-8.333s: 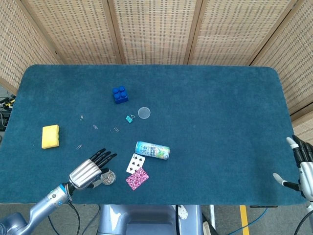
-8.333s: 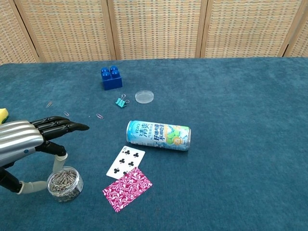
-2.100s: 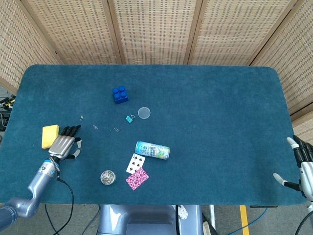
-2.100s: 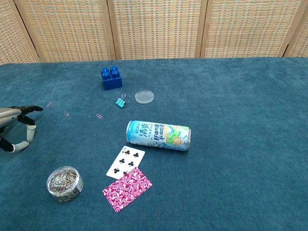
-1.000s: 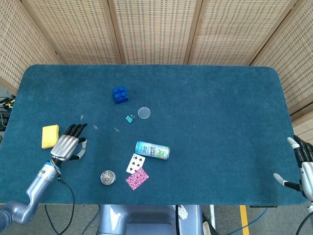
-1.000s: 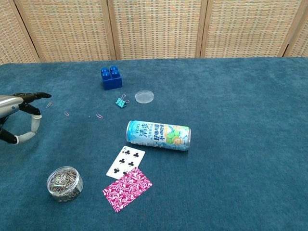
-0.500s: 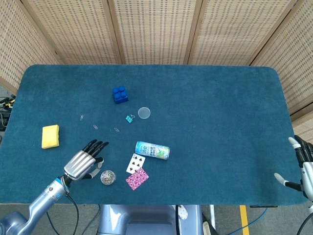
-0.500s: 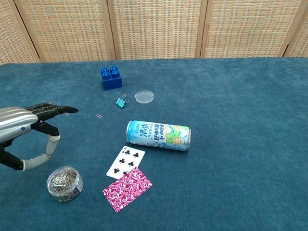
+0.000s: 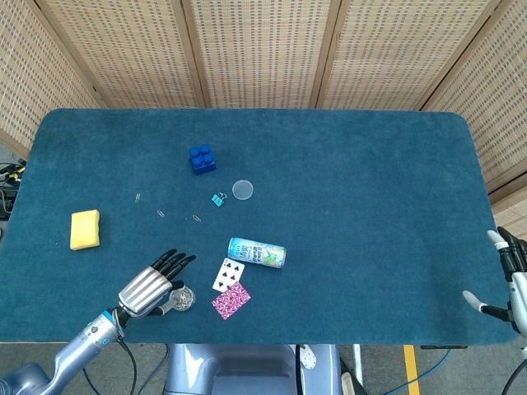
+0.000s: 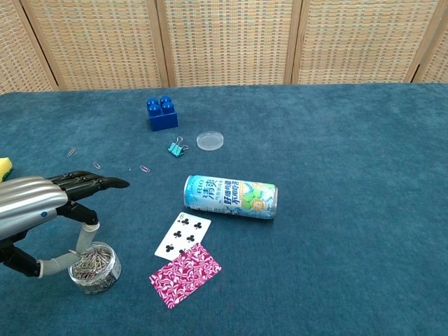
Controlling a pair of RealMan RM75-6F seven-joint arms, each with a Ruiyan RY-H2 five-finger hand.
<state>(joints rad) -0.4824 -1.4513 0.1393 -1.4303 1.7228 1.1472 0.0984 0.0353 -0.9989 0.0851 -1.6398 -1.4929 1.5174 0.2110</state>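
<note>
The left hand (image 10: pixel 42 210) hangs over the near left part of the table (image 9: pixel 370 206), right above a little clear tub of paper clips (image 10: pixel 94 267). Three of its fingers (image 10: pixel 91 184) are stretched out flat, pointing toward the middle of the table, while the index finger and thumb hook down so their tips sit at the tub's rim. Can't tell from either view if they're actually touching. It isn't gripping anything.

The tub stands upright close to the near edge, well left of centre, with the hand covering part of it in the head view.

Just right of the tub there's a pink patterned card (image 10: pixel 185 274) lying flat, and a clubs playing card (image 10: pixel 183 235) face up, the two overlapping at a corner. A drink can (image 10: pixel 230 197) lies on its side just beyond the cards.

Further back toward the far edge: a blue building brick (image 10: pixel 162 113), a teal binder clip (image 10: pixel 176 147), a small clear round lid (image 10: pixel 210 141), plus a few loose paper clips (image 10: pixel 145 169). A yellow sponge (image 9: pixel 85 229) sits near the left edge.

The right hand (image 9: pixel 512 280) is out by the near right corner, off the table's edge, fingers apart and holding nothing.
</note>
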